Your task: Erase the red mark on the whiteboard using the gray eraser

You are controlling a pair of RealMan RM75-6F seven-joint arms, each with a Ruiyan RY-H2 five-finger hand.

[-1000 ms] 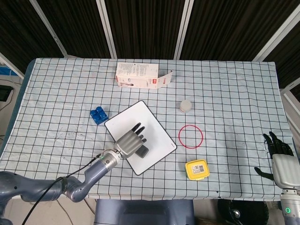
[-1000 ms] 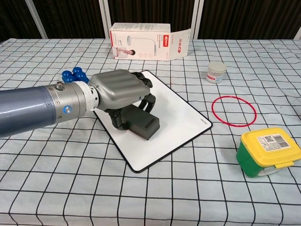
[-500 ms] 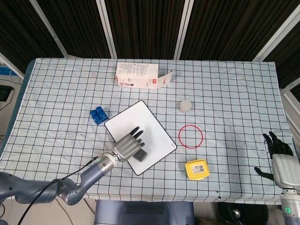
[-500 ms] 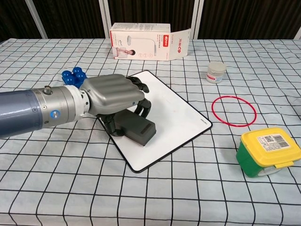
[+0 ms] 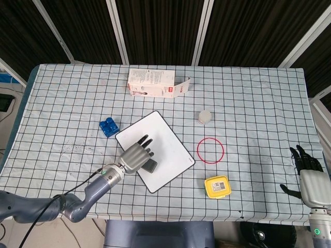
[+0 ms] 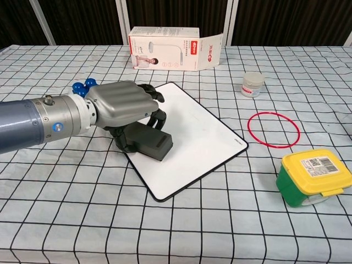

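Observation:
The whiteboard (image 5: 166,135) (image 6: 206,137) lies tilted in the middle of the checked table, and its bare surface looks plain white. My left hand (image 5: 135,155) (image 6: 122,105) reaches over the board's near-left part and grips the dark gray eraser (image 5: 150,166) (image 6: 150,142), pressing it flat on the board. The hand hides the strip of board beneath it. My right hand (image 5: 308,173) hangs at the table's near-right edge, fingers apart and holding nothing; only the head view shows it.
A red ring (image 5: 210,150) (image 6: 273,129) lies right of the board. A yellow-lidded green tub (image 5: 216,186) (image 6: 311,177) stands near the front edge. A small jar (image 5: 205,116) (image 6: 252,84), an opened carton (image 5: 155,84) (image 6: 170,48) and a blue brick (image 5: 107,127) (image 6: 84,86) sit further back.
My left hand has slid the eraser leftward across the whiteboard toward its near-left edge. The right hand has stayed still.

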